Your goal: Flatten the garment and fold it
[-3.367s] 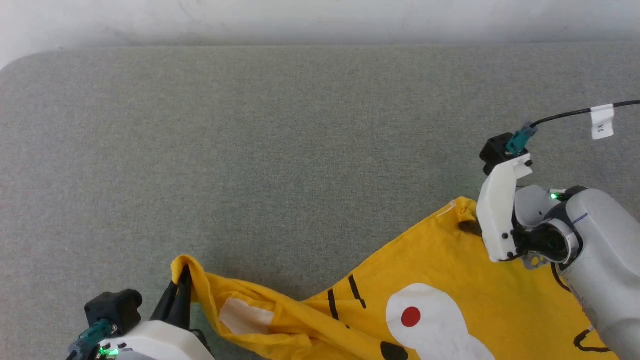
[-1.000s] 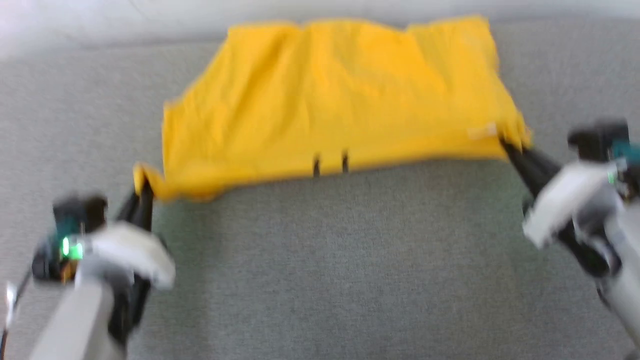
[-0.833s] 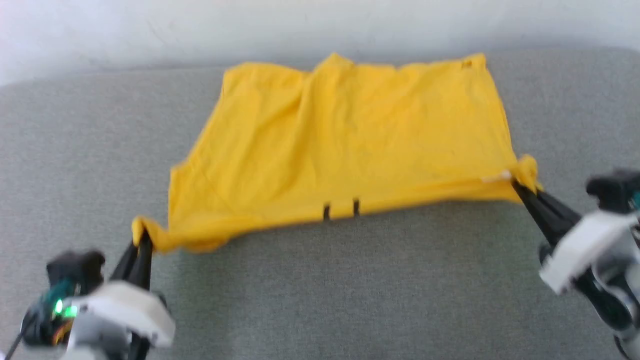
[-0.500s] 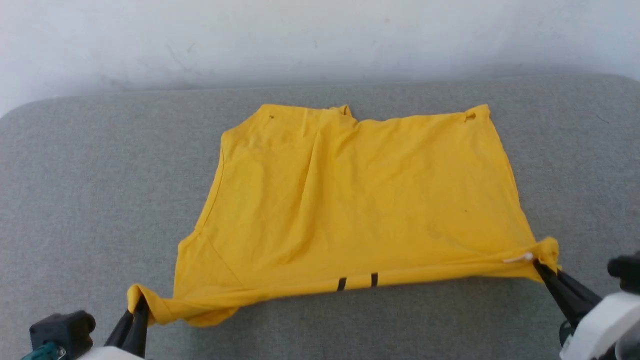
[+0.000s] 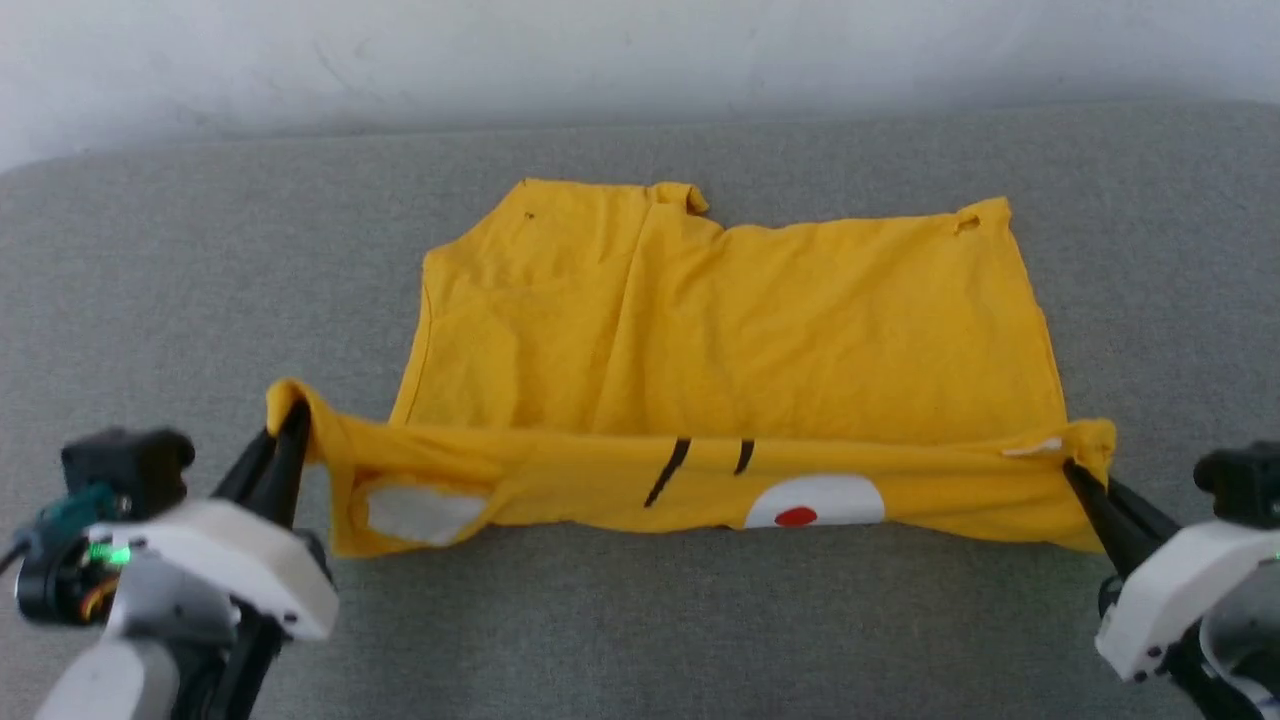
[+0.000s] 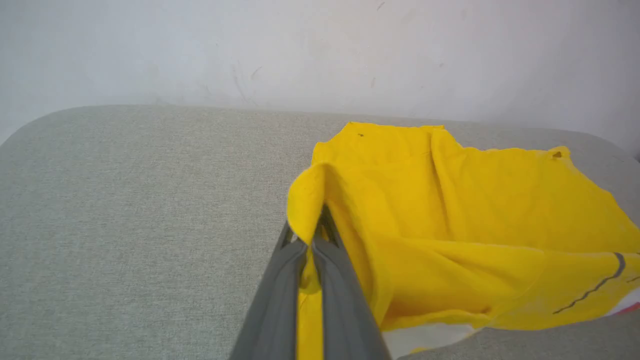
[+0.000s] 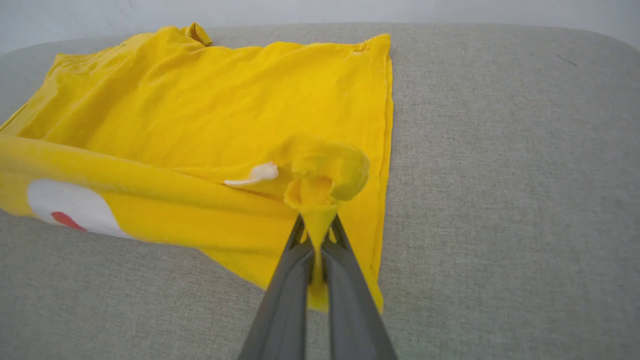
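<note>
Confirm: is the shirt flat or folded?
Partly folded: shirt lies spread, but its near edge, held by left claw and right claw, is turned over, print showing.

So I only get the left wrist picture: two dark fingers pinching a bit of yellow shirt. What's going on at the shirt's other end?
Observer: The right gripper pinches the shirt at its other near corner, jaws shut on the cloth.
Operator: Is there a drawing on it? I see a thin black line and a sliver of white.
Observer: Yes. In the head view the near edge shows a white patch with a round red dot in it.
Operator: Anything else by that right corner?
Observer: A small white tag lies on the cloth, just beside the pinch.
</note>
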Robot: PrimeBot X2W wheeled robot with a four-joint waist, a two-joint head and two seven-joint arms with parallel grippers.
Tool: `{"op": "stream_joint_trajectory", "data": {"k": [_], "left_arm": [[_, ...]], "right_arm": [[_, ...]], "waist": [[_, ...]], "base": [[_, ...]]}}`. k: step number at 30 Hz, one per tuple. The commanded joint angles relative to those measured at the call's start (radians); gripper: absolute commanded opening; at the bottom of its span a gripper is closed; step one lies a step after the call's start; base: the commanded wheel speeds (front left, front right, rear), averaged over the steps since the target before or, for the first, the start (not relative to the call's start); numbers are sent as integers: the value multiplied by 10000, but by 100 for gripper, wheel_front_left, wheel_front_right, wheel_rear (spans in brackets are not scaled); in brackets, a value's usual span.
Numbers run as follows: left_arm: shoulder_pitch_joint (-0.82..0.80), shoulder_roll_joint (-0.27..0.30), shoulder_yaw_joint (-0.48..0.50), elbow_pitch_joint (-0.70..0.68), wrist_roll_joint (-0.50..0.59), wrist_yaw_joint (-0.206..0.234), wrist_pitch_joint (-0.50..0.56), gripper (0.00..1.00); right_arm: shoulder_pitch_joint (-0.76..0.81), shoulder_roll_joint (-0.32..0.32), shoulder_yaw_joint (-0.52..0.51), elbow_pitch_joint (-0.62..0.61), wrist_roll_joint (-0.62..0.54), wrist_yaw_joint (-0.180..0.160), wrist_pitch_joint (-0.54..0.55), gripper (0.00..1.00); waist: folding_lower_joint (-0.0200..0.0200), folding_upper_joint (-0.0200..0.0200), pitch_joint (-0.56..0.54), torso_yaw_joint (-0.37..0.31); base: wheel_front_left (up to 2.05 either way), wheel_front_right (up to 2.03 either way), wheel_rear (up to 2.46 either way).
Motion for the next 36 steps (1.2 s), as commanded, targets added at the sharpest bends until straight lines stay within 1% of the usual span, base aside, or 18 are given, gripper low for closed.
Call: {"op": "stream_joint_trajectory", "data": {"k": [1, 5, 10, 11, 12, 13, 14, 15, 16, 17, 18, 22, 23, 28, 32, 36], "left_arm": [[-713, -90, -113, 548, -43, -256, -126, 0], [-1976, -373, -426, 1873, -78, -808, -381, 0], [-2901, -747, -736, 3601, -110, -1278, -701, 0], [-3021, -830, -791, 3902, -126, -1369, -784, 0], [-3128, -899, -845, 4190, -131, -1458, -865, 0], [-3214, -985, -891, 4465, -169, -1550, -938, 0], [-3289, -1062, -945, 4719, -202, -1641, -988, 0], [-3361, -1125, -984, 4934, -211, -1712, -1069, 28], [-3422, -1178, -1014, 5123, -208, -1769, -1162, 49], [-3463, -1228, -1043, 5295, -209, -1815, -1240, 92], [-3505, -1282, -1058, 5446, -221, -1852, -1320, 100], [-3520, -1369, -1001, 5725, -291, -1961, -1687, 100], [-3520, -1369, -1001, 5725, -291, -1961, -1687, 100], [-3245, -1107, -770, 5328, -322, -1858, -1890, 100], [-2839, -609, -511, 4469, -490, -1705, -1445, 100], [-2444, 11, -373, 3502, -816, -1630, -393, 100]], "right_arm": [[-463, -110, 101, 243, -233, -23, 48, 0], [-1328, -172, 432, 873, -383, -23, 24, 0], [-2327, -110, 943, 1751, -390, -23, -339, 0], [-2506, -85, 1014, 1964, -418, -23, -481, 11], [-2676, -54, 1087, 2161, -468, -23, -674, 36], [-2824, -18, 1165, 2360, -509, -23, -889, 46], [-2944, 21, 1218, 2573, -553, -23, -1100, 66], [-3050, 58, 1220, 2773, -638, -23, -1352, 100], [-3128, 104, 1254, 2955, -673, -23, -1577, 100], [-3178, 130, 1313, 3112, -680, -23, -1779, 100], [-3206, 143, 1348, 3242, -682, -23, -1998, 100], [-3119, 141, 1424, 3471, -774, -23, -2877, 100], [-3119, 141, 1424, 3471, -774, -23, -2877, 100], [-2644, 151, 1373, 2943, -1005, -23, -3649, 100], [-2025, 315, 1158, 2012, -1256, -23, -3675, 100], [-1385, 515, 792, 996, -1542, -23, -3455, 100]], "waist": [[-1, 0, 344, -94], [-1, 0, 736, -193], [-1, 0, 1085, -325], [-1, 0, 1121, -336], [-1, 0, 1156, -351], [-1, 0, 1175, -357], [-1, 0, 1186, -355], [-1, 0, 1192, -350], [-1, 0, 1188, -340], [-1, 0, 1170, -321], [-1, 0, 1140, -298], [-1, 0, 883, -216], [-1, 0, 883, -216], [-1, 0, 412, -195], [-1, 0, 77, -241], [-1, 0, -73, -287]], "base": [[0, 0, 0], [0, 0, 0], [0, 0, 0], [0, 0, 0], [0, 0, 0], [0, 0, 0], [0, 0, 0], [0, 0, 0], [0, 0, 0], [0, 0, 0], [0, 0, 0], [0, 0, 0], [0, 0, 0], [0, 0, 0], [0, 0, 0], [0, 0, 0]]}}
